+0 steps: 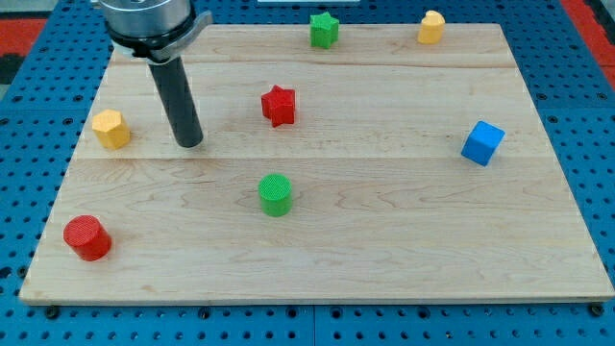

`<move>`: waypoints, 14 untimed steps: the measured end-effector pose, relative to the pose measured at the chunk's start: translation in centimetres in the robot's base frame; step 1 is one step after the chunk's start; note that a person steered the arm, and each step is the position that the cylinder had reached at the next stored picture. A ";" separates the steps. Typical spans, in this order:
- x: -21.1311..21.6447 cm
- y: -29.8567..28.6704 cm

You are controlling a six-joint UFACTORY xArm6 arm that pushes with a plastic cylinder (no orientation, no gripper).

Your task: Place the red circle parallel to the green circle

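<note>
The red circle [87, 237] sits near the board's bottom left corner. The green circle [276, 194] stands near the middle of the board, to the right of and slightly above the red circle. My tip [189, 142] rests on the board at the upper left, above and between the two circles, touching neither. It is right of a yellow block [110, 128].
A red star [279, 105] lies above the green circle. A green star [325, 29] and a yellow block [431, 26] sit near the top edge. A blue cube [482, 142] is at the right. The arm's body hides the top left corner.
</note>
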State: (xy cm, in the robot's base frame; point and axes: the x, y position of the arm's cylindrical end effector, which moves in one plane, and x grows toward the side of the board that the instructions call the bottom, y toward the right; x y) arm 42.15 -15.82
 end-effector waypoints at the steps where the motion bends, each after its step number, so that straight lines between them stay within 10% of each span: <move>1: 2.8 -8.2; 3: 9.8 -14.1; 7: 9.7 -14.7; 11: 12.4 -1.5; 13: 16.1 -8.6; 14: 15.8 0.0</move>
State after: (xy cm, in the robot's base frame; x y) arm 58.00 -15.84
